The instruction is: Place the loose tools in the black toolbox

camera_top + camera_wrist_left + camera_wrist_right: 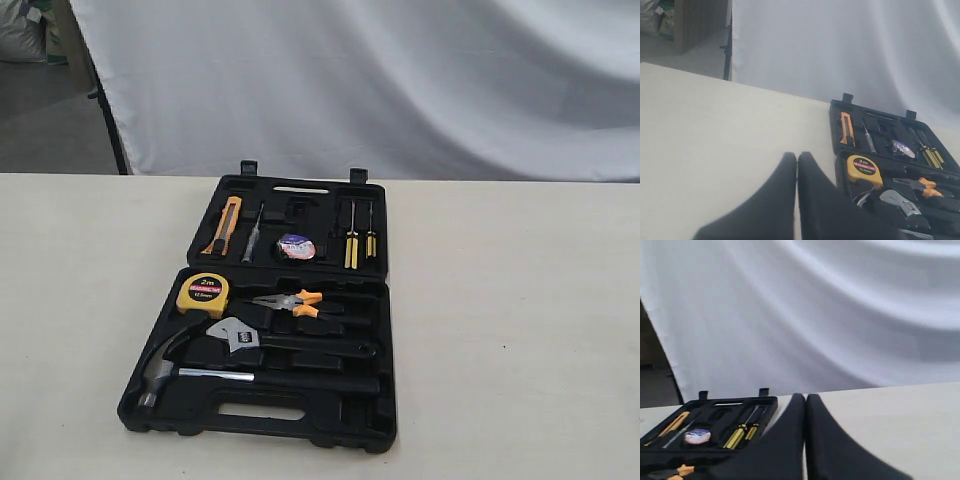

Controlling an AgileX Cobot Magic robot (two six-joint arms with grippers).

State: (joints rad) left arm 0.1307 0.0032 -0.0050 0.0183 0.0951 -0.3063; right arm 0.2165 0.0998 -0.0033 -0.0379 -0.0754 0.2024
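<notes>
The black toolbox lies open flat on the pale surface, lid half away from its handle cut-out, two latches standing at the lid's far edge. In the half with the cut-out, the hammer sits nearest the cut-out. Next beyond it is the adjustable wrench, then the orange-handled pliers, with the yellow tape measure beside them at the corner above the hammer's head. In the lid half, an orange utility knife and a slim grey tool lie on the tape measure's side. A small roll lies in the middle, and two yellow-and-black screwdrivers lie side by side on the opposite side. The left jaws are pressed together, fingertips touching, over bare surface apart from the toolbox. The right jaws are likewise pressed together, fingertips meeting, also clear of the toolbox and holding nothing.
</notes>
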